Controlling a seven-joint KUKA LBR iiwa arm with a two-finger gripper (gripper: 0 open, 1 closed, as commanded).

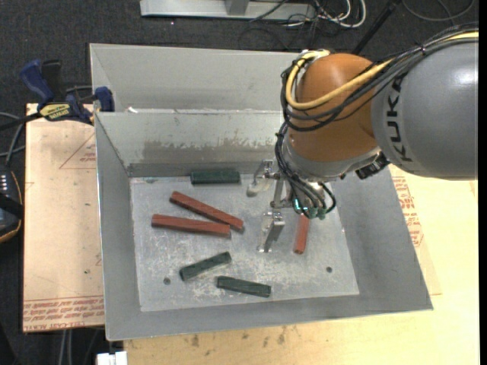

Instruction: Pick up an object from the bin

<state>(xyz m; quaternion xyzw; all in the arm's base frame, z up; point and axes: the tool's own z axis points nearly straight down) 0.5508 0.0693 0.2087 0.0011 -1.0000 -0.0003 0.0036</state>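
Well, the gripper (280, 230) hangs low in the grey bin (190, 135), just beside a short red bar (302, 236) lying flat and alone, probably an easy target. Whether it's parted or closed, I cannot tell.

Dark carpet (47, 30) covers the floor, with loose cables (335, 4) and a grey plate (190, 6) lying on it.

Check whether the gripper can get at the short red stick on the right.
Probably yes: the short red stick lies alone on the bin floor, just beside the gripper, nothing lying across it.
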